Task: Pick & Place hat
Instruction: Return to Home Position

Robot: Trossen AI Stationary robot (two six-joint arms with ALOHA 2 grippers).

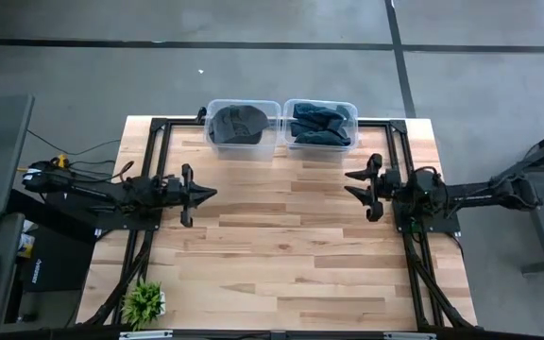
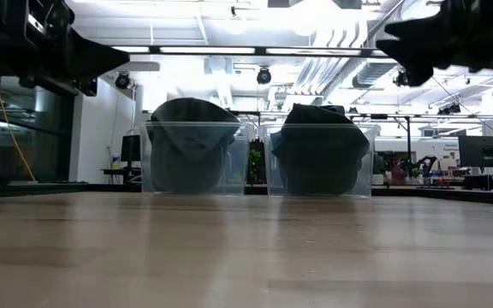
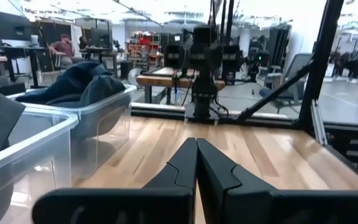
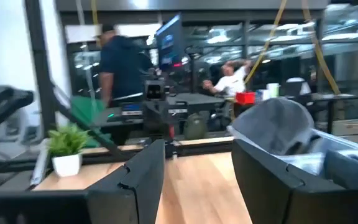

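Two clear bins stand side by side at the table's far edge. The left bin (image 1: 242, 126) (image 2: 193, 158) holds a grey cap (image 1: 235, 123) (image 4: 277, 124). The right bin (image 1: 320, 124) (image 2: 319, 162) holds dark blue hats (image 1: 319, 123) (image 3: 82, 81). My left gripper (image 1: 212, 194) (image 3: 196, 152) hovers shut above the table's left-middle, pointing right. My right gripper (image 1: 351, 186) (image 4: 197, 165) hovers open above the right-middle, pointing left. Both are nearer than the bins and touch nothing.
A small potted plant (image 1: 144, 302) (image 4: 67, 146) sits at the near-left corner. Black frame rails (image 1: 155, 161) run along the table's left, right and far sides. Bare wood (image 1: 281, 246) lies between the arms. People stand and sit in the room beyond.
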